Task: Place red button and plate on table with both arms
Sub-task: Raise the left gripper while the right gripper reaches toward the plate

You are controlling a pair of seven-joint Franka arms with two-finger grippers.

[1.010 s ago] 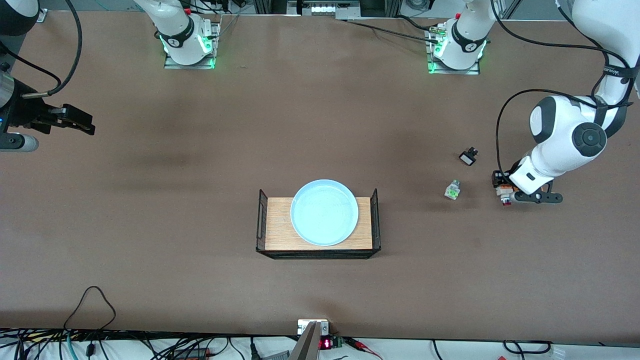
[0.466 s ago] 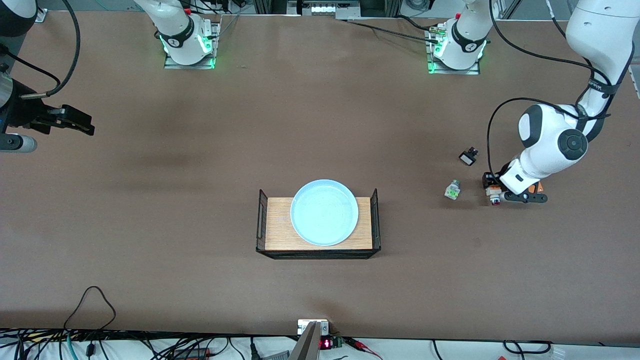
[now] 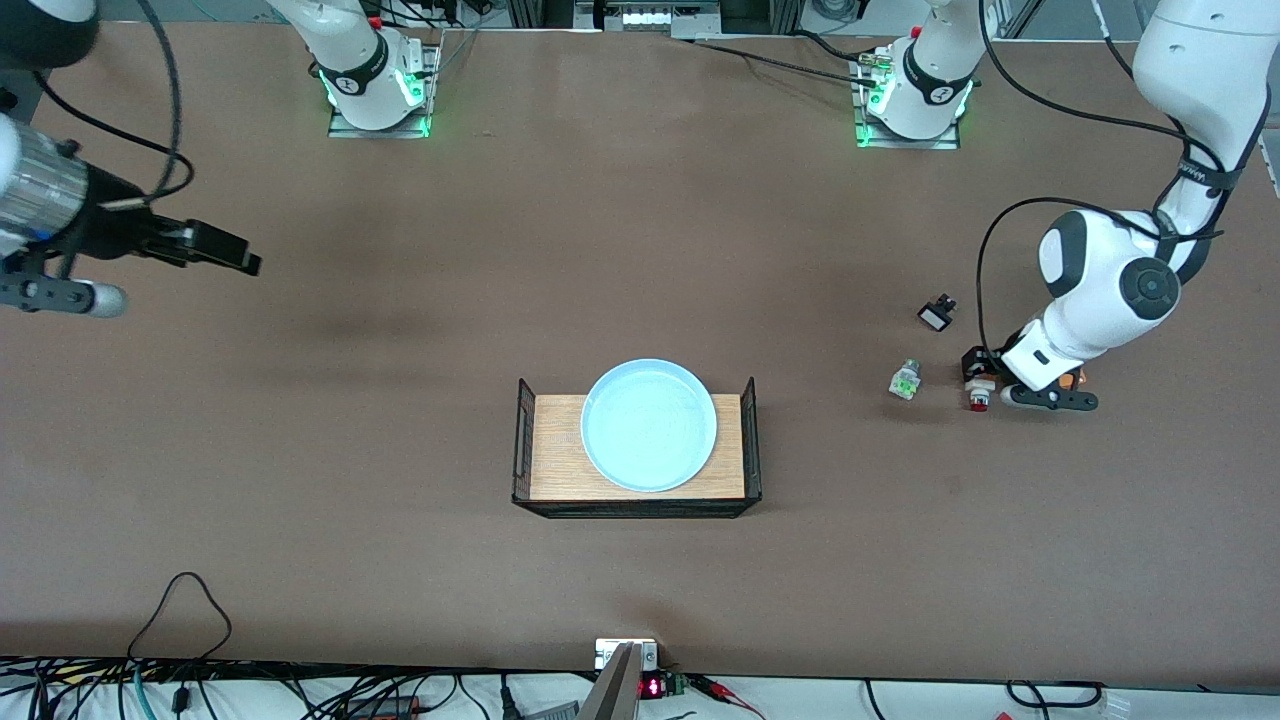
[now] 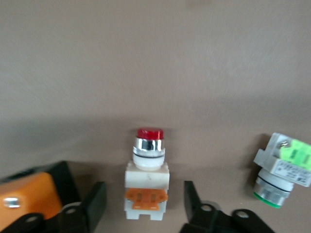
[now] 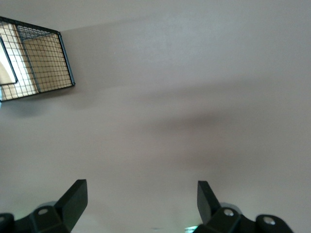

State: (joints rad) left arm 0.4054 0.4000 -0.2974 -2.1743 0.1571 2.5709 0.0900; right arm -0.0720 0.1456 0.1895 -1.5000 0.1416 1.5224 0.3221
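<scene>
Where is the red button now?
The red button lies on the table toward the left arm's end, between the open left end effector's fingers, beside the green part.

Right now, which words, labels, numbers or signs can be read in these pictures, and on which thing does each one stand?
Nothing can be read for certain.
Label on the green part: print too blurred to read.
Lettering on the left arm's black strap: too small to read.
Red digits on the small display at the table's edge: too small to read.

- We saw two white arms [image 3: 1100, 290] with dark grey joint caps.
- Black cables looped along both.
- Green lights glowed at their bases.
- Each tool [image 4: 146, 208] had black fingers with screws.
</scene>
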